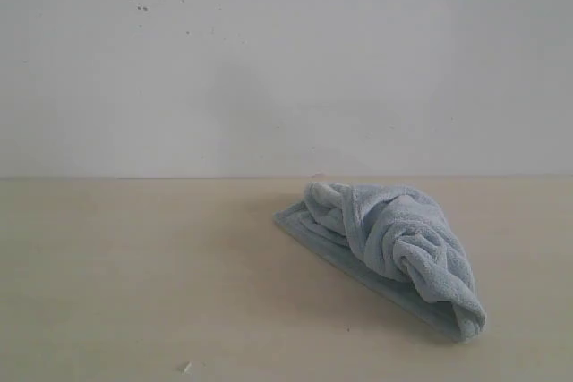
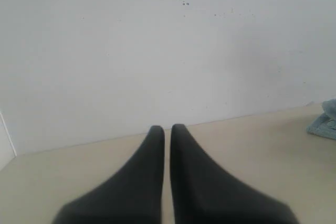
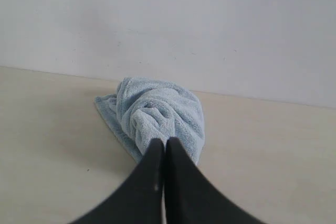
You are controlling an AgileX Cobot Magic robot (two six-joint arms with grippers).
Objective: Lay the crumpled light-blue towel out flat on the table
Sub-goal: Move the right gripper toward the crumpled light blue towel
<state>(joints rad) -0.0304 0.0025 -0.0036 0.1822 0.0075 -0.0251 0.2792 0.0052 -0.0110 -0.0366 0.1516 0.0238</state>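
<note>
The light-blue towel (image 1: 385,248) lies crumpled in a twisted heap on the beige table (image 1: 134,275), right of the middle in the exterior view. Neither arm shows in that view. In the right wrist view the towel (image 3: 157,114) lies just beyond my right gripper (image 3: 164,141), whose black fingers are shut with nothing between them. My left gripper (image 2: 167,128) is also shut and empty, over bare table, with only an edge of the towel (image 2: 325,121) far off to one side.
A plain white wall (image 1: 286,60) rises along the far edge of the table. A small white speck (image 1: 186,367) lies on the table near the front left.
</note>
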